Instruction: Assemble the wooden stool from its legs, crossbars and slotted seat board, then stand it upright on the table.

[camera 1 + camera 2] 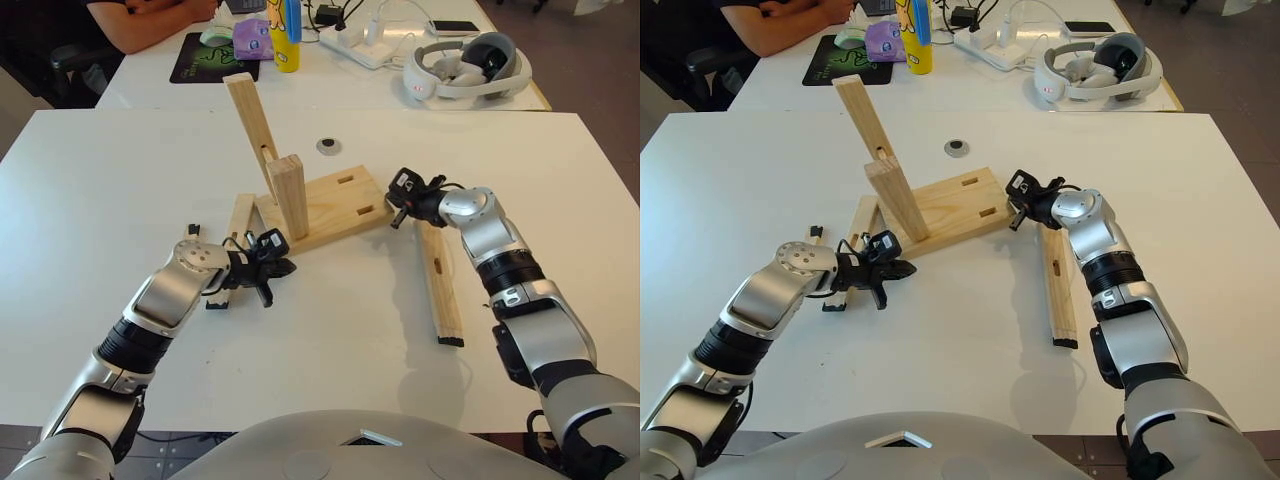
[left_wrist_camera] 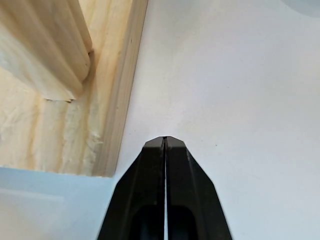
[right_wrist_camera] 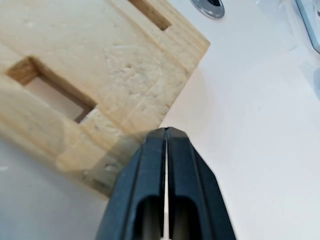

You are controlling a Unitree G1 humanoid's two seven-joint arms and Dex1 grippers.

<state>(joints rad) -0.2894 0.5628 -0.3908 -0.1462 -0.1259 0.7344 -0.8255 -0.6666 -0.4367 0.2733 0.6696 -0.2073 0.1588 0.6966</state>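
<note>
The slotted seat board (image 1: pixel 335 205) lies flat on the white worktop (image 1: pixel 120 180), near its middle. Two legs stand in the board's left part. The taller leg (image 1: pixel 252 120) leans away from the robot, and the shorter leg (image 1: pixel 290 195) stands in front of it, nearly upright. A third leg (image 1: pixel 440 285) lies flat on the worktop just right of the board, partly under the right forearm. Another wooden piece (image 1: pixel 240 213) lies flat just left of the board, its middle partly hidden by the left wrist.

The left gripper (image 1: pixel 275 268) sits low over the worktop just beside the board's near left corner. Its black fingers (image 2: pixel 145 200) are pressed together with nothing between them, and the tip is on bare worktop next to the board's edge.

The right gripper (image 1: pixel 395 213) is at the board's right edge. Its fingers (image 3: pixel 190 190) are also closed tight and empty, their tip over the board's corner beside an open slot (image 3: pixel 55 92). It cannot be told whether the tip touches the wood.

A round metal grommet (image 1: pixel 327 146) sits in the worktop behind the board. A headset (image 1: pixel 465 65) and a yellow bottle (image 1: pixel 287 35) stand on the far desk.
</note>
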